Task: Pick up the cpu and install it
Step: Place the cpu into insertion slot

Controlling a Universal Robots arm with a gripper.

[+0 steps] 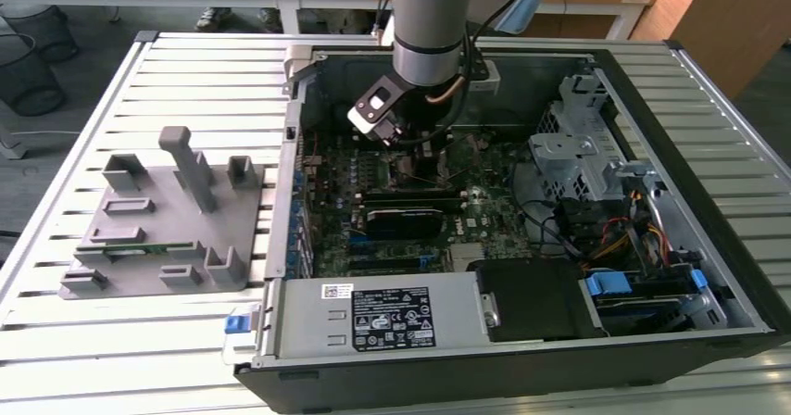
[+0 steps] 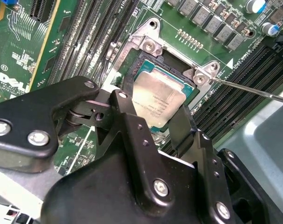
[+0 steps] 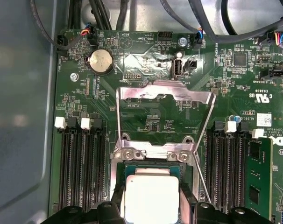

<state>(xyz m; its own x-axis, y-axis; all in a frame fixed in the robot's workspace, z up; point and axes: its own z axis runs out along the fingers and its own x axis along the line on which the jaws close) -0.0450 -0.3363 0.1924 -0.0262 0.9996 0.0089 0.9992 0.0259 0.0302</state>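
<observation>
The cpu (image 2: 158, 100) (image 3: 151, 198), a flat square chip with a silvery top, lies level in or just over the black-framed socket (image 2: 148, 60) on the green motherboard (image 3: 146, 121). My gripper (image 2: 153, 109) (image 3: 151, 206) reaches down into the open computer case (image 1: 643, 81) near its middle (image 1: 414, 146). Its two black fingers (image 2: 125, 105) stand on opposite sides of the cpu and press against its edges. The socket's metal load plate (image 3: 165, 93) is folded back open, away from the chip.
A thin metal lever (image 2: 253, 91) sticks out beside the socket. Memory slots flank the socket, one holding a green stick (image 3: 259, 177). A grey holder fixture (image 1: 161, 220) sits on the slatted table at the exterior view's left. The power supply (image 1: 383, 318) and drive cage (image 1: 581, 146) crowd the case.
</observation>
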